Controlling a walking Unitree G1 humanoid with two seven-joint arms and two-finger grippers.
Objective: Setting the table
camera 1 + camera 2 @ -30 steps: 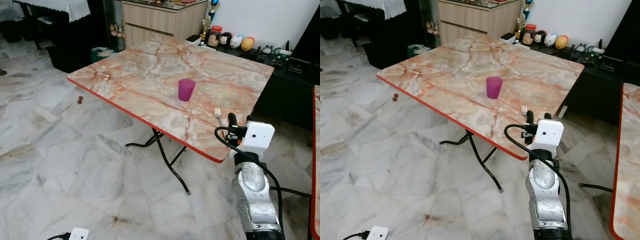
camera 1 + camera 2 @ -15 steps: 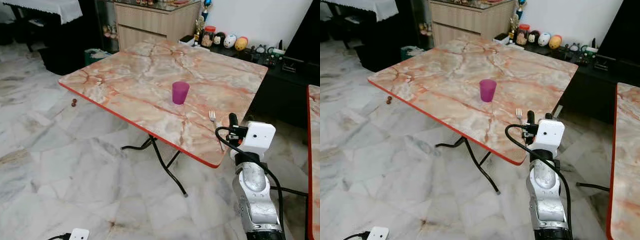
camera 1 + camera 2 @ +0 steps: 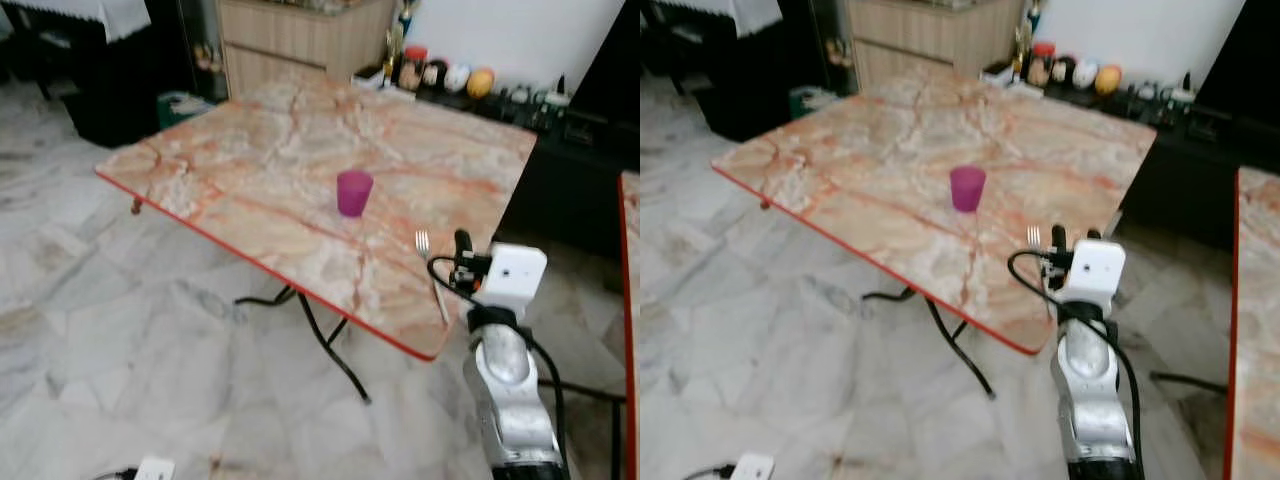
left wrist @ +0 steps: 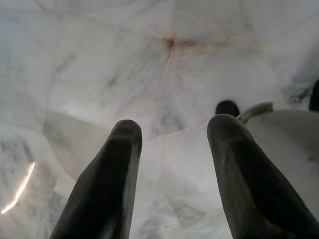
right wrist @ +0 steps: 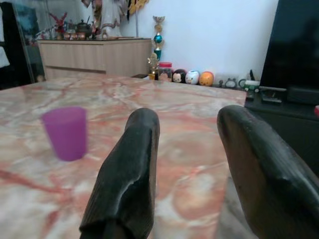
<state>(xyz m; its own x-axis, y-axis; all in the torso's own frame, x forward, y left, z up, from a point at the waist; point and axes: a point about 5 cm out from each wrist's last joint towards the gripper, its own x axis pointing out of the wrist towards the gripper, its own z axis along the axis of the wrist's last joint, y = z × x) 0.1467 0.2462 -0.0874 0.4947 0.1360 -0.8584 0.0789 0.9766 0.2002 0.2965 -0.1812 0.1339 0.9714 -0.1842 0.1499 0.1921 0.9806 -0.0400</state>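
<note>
A purple cup [image 3: 353, 192] stands upright near the middle of the marble folding table [image 3: 250, 150]. A silver fork [image 3: 432, 275] lies near the table's front right edge. My right gripper [image 3: 1075, 238] is raised at that corner, just right of the fork, open with nothing between its fingers. In the right wrist view the cup [image 5: 66, 132] sits ahead and off to one side of the open gripper [image 5: 187, 117]. My left gripper [image 4: 174, 129] hangs open over the marble floor.
A wooden cabinet [image 3: 300, 40] and a low dark shelf with small figurines [image 3: 470, 80] stand behind the table. A second marble table's edge [image 3: 1250, 300] runs along the right. The black folding legs [image 3: 330, 340] reach under the table. My left gripper's white housing is above the floor.
The whole picture has shifted and blurred, so the camera has moved; the table sits a little further left. More of the fork shows beside my right gripper. Cup and fork stay put.
</note>
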